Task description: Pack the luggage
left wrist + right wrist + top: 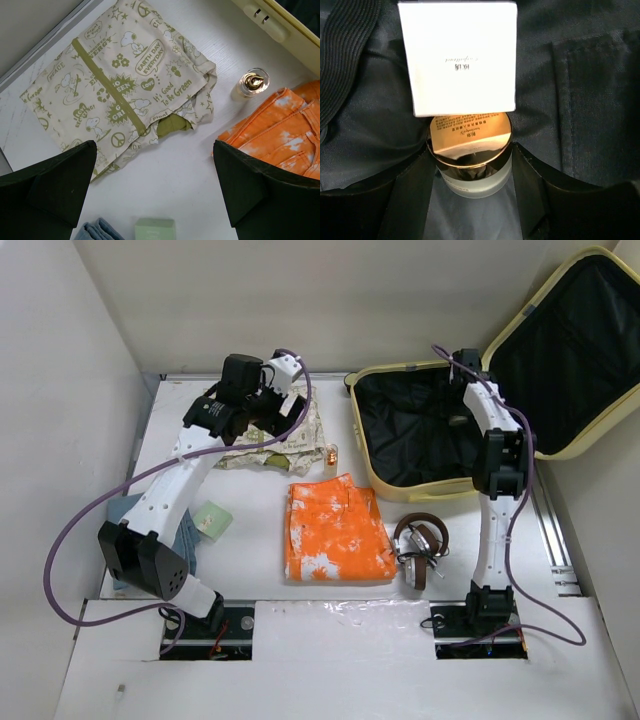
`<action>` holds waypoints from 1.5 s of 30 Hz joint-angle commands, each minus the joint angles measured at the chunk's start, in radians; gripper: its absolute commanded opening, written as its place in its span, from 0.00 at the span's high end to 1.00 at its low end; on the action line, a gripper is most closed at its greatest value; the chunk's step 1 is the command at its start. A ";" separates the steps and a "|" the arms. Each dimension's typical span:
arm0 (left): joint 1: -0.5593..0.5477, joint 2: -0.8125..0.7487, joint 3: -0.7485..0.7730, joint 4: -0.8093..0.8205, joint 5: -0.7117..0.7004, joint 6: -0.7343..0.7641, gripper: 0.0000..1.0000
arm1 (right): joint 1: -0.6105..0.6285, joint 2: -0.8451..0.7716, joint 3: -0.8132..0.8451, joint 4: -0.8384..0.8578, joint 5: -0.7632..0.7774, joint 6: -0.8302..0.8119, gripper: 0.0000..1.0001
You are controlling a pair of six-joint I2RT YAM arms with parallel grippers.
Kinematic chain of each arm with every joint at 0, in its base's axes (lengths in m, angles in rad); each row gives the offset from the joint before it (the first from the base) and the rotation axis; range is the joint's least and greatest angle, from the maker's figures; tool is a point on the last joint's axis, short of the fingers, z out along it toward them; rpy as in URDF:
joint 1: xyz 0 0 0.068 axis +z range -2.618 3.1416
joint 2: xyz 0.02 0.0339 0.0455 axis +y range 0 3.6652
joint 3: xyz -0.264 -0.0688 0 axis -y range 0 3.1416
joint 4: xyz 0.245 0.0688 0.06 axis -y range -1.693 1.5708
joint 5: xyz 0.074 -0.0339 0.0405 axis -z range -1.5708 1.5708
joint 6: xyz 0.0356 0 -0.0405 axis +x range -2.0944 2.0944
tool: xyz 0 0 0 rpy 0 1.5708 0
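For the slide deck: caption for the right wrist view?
Right claw grips a gold-lidded jar beside a white box, inside the black-lined luggage.

Spread fingers [50, 190] hover over a printed cloth [120, 85], perhaps a tote, near a small bottle [251, 83].

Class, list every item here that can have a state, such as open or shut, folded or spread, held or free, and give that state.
luggage: open, lid swung back.
right gripper: jaws shut on jar, inside the luggage.
jar: lid on, held.
white box: shut, lying in the luggage.
left gripper: jaws open, empty.
printed bag: folded, free.
orange garment: folded, free.
small bottle: upright, capped.
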 commanded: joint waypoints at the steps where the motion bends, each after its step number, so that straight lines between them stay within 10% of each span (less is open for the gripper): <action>1: 0.002 -0.011 0.040 0.009 0.001 0.004 0.00 | 0.027 -0.163 -0.159 0.168 0.036 -0.007 1.00; 11: 0.002 -0.020 0.030 0.009 0.010 0.054 0.00 | 0.037 -0.566 -0.916 0.989 0.049 0.048 1.00; 26: 0.002 -0.029 -0.001 0.036 0.001 0.054 0.00 | -0.080 -0.383 -0.749 0.965 -0.074 0.239 0.89; 33: 0.002 -0.029 -0.001 0.065 -0.009 0.063 0.00 | -0.080 -0.350 -0.686 0.832 -0.085 0.249 0.70; 38: 0.002 -0.029 0.008 0.065 -0.018 0.073 0.00 | -0.080 -0.311 -0.626 0.673 -0.104 0.240 0.37; 45: 0.002 -0.049 -0.002 0.075 -0.027 0.091 0.00 | -0.080 -0.425 -0.760 0.730 -0.069 0.281 0.29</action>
